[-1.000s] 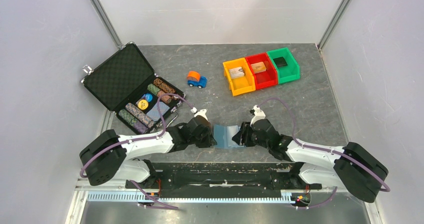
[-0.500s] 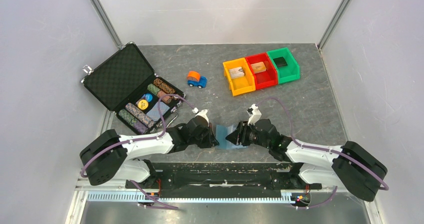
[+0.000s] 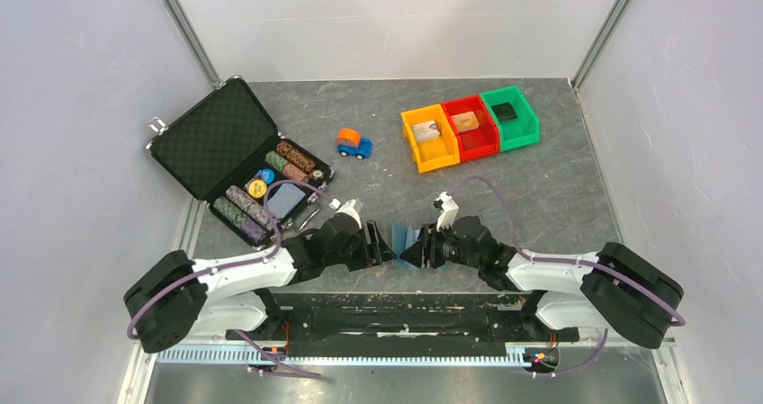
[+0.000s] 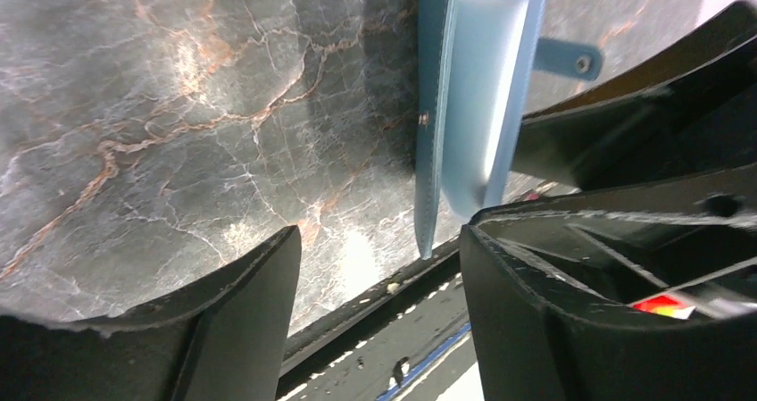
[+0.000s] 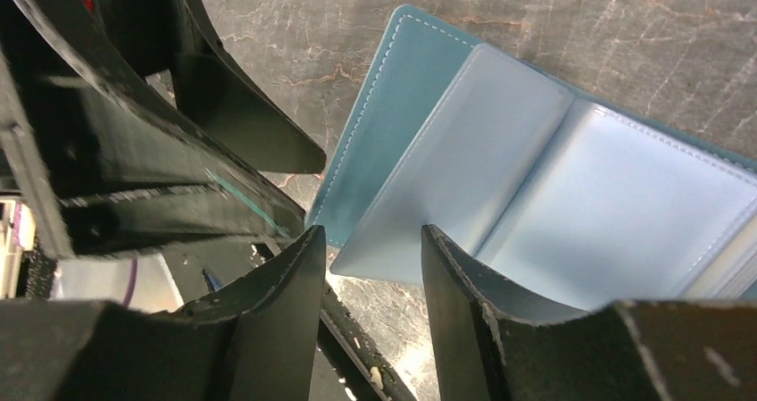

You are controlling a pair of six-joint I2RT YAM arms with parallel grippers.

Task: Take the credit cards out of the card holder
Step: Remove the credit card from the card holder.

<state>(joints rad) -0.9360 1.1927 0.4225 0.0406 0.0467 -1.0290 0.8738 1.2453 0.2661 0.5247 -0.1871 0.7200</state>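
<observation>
Grey marbled table (image 3: 558, 197) between pale walls (image 3: 81, 107). Left to right: open black case (image 3: 211, 134); left gripper (image 3: 382, 246), which has just let go and now has its jaws parted and empty, free to pick; card holder (image 3: 409, 237), tilted on edge near the front rim; right gripper (image 3: 421, 251), jaws half apart about one leaf, grip uncertain; coloured bins (image 3: 468, 130). No credit cards show in the holder.

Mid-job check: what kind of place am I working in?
Most likely a robot test cell in a lab: plain walls on aluminium posts enclose a dark marbled table, set with props like a poker chip case, toy car and coloured bins.
</observation>
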